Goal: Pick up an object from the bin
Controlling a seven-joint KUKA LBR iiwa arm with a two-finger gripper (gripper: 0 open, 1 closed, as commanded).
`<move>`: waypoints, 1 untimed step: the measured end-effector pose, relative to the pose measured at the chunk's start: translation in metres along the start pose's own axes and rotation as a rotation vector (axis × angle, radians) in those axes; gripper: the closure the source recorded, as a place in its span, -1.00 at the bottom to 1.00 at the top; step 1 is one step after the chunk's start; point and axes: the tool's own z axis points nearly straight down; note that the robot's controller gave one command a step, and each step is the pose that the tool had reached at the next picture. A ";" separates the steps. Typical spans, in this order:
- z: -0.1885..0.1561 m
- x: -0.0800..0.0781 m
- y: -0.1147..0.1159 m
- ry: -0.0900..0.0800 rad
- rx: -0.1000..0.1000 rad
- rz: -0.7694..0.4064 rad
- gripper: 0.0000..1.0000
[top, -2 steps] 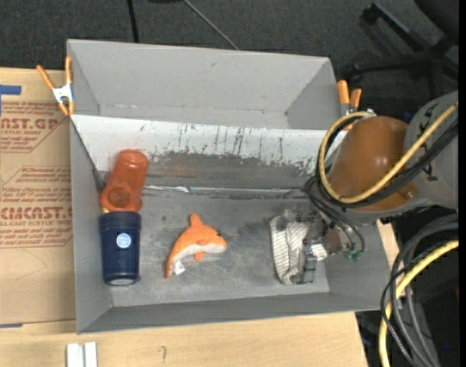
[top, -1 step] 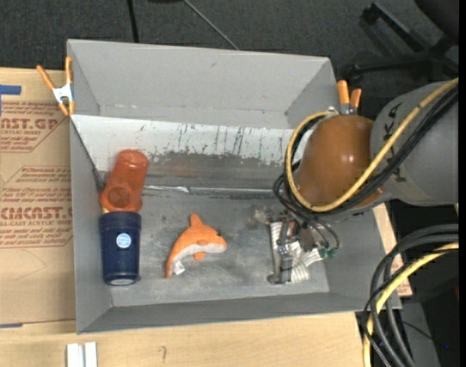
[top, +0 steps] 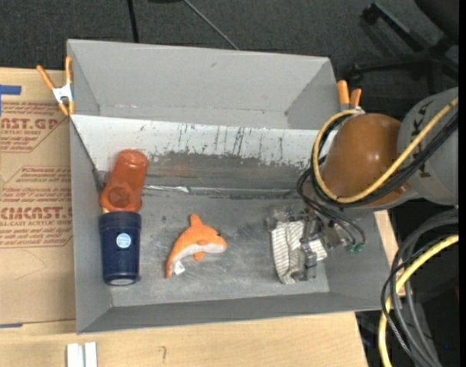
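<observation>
Gripper (top: 308,245): sat low at the right end of the grey bin (top: 218,303), pressed against a crumpled grey-and-white striped cloth.
Claw state: could not be told, since wrist parts and cables hid the tips.
Striped cloth (top: 285,252): lay on the bin floor near the right wall, toward the near side, with its right part under the gripper.
Toy dolphin (top: 196,243): orange with a pale belly, lay mid-floor, left of the cloth and apart from it.
Navy cylinder (top: 121,247): rested by the left wall on the near side.
Orange cup (top: 124,180): lay just beyond the cylinder, touching its far end.
Arm: its orange domed cover (top: 363,159) hung over the right rim, ringed by yellow-and-black cables.
</observation>
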 end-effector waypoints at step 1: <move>0.040 -0.061 -0.034 -0.003 0.003 -0.002 -1.00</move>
